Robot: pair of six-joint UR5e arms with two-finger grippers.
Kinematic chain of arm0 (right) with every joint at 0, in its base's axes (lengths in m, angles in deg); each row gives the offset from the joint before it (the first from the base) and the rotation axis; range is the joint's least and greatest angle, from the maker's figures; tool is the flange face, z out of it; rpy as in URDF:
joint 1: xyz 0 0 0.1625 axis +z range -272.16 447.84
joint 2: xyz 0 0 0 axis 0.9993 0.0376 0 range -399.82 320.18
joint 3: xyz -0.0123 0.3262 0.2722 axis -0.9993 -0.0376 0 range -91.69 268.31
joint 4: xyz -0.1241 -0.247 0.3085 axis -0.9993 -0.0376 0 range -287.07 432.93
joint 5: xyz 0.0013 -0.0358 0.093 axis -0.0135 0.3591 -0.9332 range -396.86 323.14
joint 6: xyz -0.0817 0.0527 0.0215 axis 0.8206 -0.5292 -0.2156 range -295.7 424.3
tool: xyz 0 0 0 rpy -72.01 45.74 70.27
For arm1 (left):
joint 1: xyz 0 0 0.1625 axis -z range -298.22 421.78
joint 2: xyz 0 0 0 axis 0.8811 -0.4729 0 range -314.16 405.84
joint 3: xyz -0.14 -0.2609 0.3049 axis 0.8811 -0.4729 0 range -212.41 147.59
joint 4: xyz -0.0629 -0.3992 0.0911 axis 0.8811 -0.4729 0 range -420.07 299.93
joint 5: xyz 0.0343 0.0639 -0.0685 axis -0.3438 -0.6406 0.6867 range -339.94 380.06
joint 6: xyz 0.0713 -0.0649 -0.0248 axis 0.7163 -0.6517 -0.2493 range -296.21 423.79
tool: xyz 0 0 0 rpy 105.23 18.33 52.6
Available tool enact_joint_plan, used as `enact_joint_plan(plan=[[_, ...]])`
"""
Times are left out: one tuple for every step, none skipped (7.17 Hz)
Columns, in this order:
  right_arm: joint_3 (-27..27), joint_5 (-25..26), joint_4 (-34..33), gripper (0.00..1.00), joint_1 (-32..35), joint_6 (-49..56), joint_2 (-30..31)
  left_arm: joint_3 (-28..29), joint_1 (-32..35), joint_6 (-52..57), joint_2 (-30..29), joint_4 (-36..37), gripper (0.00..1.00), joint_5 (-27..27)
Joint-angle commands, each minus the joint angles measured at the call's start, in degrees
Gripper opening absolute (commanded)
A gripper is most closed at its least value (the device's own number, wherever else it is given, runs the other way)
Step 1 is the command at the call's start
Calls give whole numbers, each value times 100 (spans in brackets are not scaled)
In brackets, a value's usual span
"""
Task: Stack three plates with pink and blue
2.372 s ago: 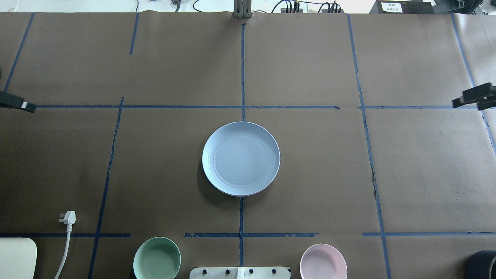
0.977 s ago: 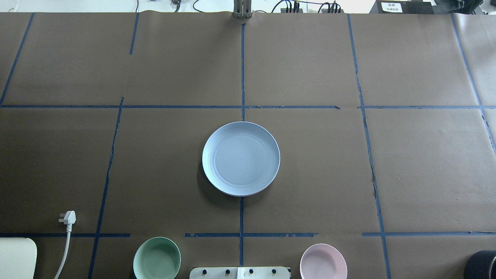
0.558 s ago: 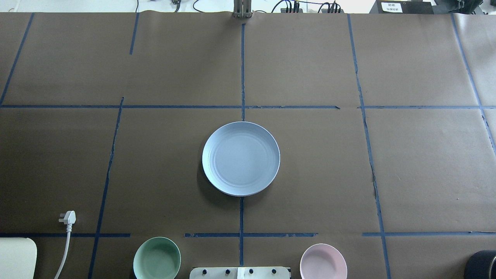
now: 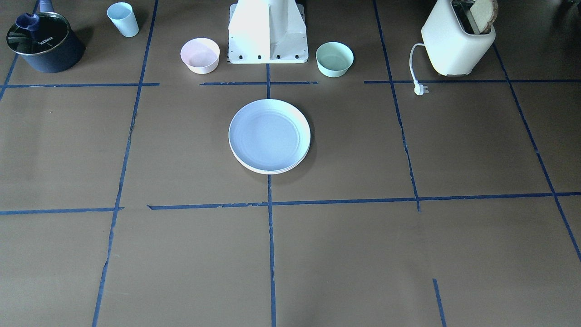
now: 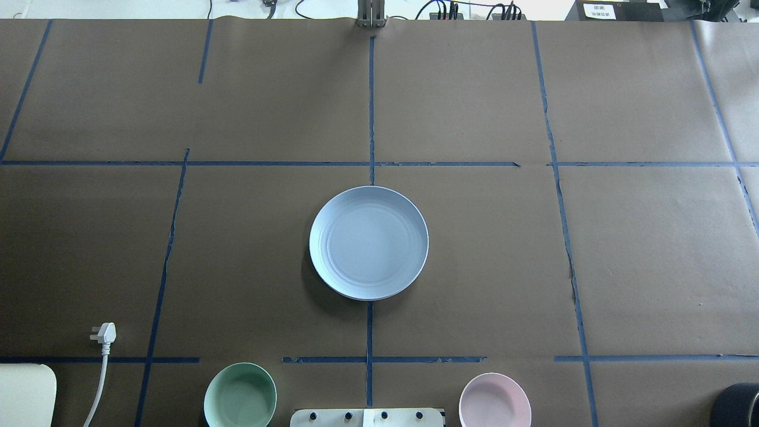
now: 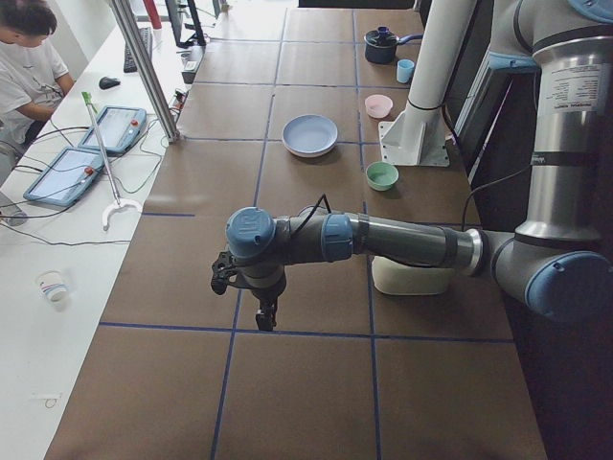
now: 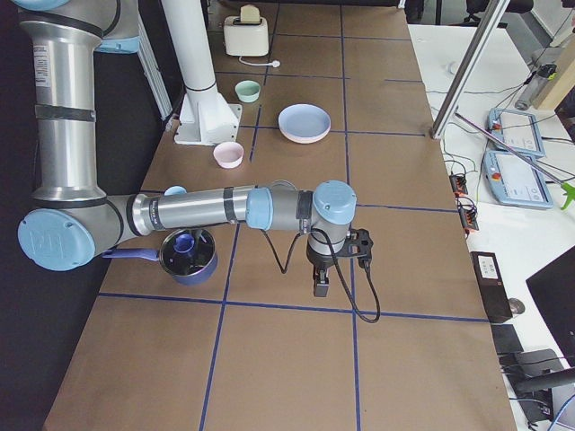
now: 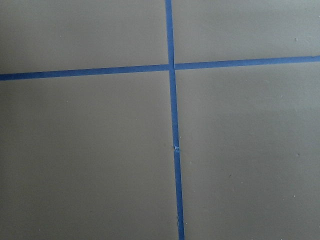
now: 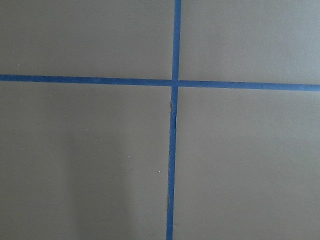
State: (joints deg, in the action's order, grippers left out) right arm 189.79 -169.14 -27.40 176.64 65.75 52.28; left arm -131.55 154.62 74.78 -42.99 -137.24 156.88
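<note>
The light blue plate (image 5: 368, 243) lies on top of a stack at the table's middle and also shows in the front view (image 4: 269, 136). A cream-white rim (image 4: 272, 171) shows under it. The pink plate is hidden or too thin to make out. Both grippers are far from the stack, out of the overhead and front views. The left gripper (image 6: 263, 321) hangs over bare table at the robot's left end. The right gripper (image 7: 321, 289) hangs over bare table at the right end. I cannot tell whether either is open or shut. Both wrist views show only brown table and blue tape.
A small pink bowl (image 5: 495, 400) and a mint-green bowl (image 5: 240, 396) stand by the robot base (image 4: 268, 32). A toaster (image 4: 457, 38) with a loose plug (image 5: 104, 333), a dark pot (image 4: 43, 42) and a pale blue cup (image 4: 123, 19) stand along the robot's edge.
The two gripper tips that showed at the left and right edges of the overhead view 2.4 s ago have left that view. The plate stack has not moved.
</note>
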Motion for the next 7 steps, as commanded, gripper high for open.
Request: enact_joint_plan(plan=[[21, -34, 65, 100, -91, -4, 18, 35, -11, -18, 94, -245, 100, -59], [-118, -17, 118, 100, -126, -4, 35, 70, -37, -10, 120, -264, 100, -120], [-154, -25, 136, 100, -135, -30, 36, 70, -37, -10, 121, -264, 100, -286], [-128, -26, 136, 100, -135, -31, 27, 70, -37, -10, 121, -246, 100, -297], [-111, -26, 136, 100, -135, -39, 18, 70, -46, -27, 112, -220, 100, -332], [-136, -34, 214, 100, -135, -48, 1, 62, -46, -27, 121, -202, 100, -314], [-145, -43, 337, 100, -135, -66, 9, 61, -46, -36, 112, -202, 100, -323]])
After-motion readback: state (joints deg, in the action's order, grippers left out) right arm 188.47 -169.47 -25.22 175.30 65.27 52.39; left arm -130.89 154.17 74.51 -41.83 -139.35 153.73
